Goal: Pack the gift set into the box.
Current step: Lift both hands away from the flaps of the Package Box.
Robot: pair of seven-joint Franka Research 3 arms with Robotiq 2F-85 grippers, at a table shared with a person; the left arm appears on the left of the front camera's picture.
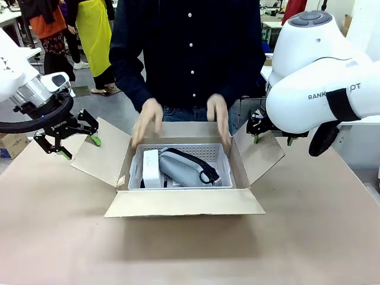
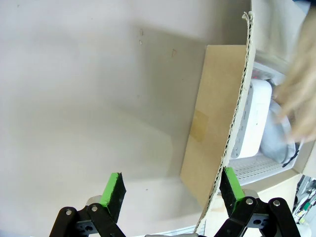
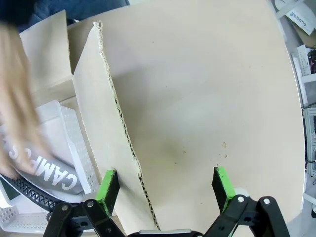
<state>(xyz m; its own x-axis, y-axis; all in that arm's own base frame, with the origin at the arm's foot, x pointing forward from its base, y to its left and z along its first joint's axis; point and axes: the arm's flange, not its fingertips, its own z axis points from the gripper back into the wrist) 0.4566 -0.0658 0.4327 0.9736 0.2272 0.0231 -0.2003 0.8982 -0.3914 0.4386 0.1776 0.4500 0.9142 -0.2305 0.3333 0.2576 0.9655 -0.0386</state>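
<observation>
At frame centre the gift set (image 1: 178, 166) sits inside the box (image 1: 184, 203), a person's hands (image 1: 147, 122) at its far rim. The tray looks light and stiff: grasp its rim. Both the left gripper (image 1: 79, 148) and right gripper (image 1: 274, 140) gape wide.

Beige table (image 1: 309, 237), dark buttoned shirt (image 1: 190, 53) at far side, yellow apron (image 1: 95, 29) beyond
</observation>
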